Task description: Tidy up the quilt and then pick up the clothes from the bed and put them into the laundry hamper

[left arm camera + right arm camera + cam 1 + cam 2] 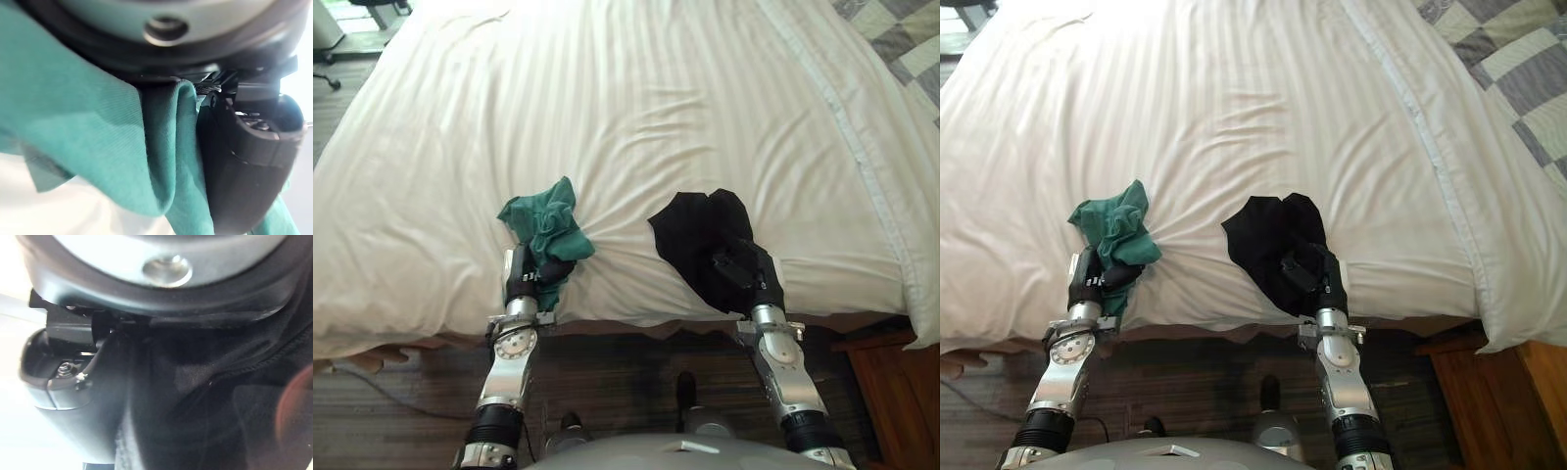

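1. Head views: the left hand (540, 276) is clenched round a crumpled green garment (546, 217), and the right hand (744, 266) clutches a limp black garment (690, 230) — both at the near edge of the white striped quilt (626, 98).
2. Left wrist view: smooth green weave is folded against the thumb (249, 166).
3. Right wrist view: the black cloth shows a stitched hem — matte and creased.

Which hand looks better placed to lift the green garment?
Left: the left hand pinches the green garment at the edge of the bed; the right hand sits on the black garment.
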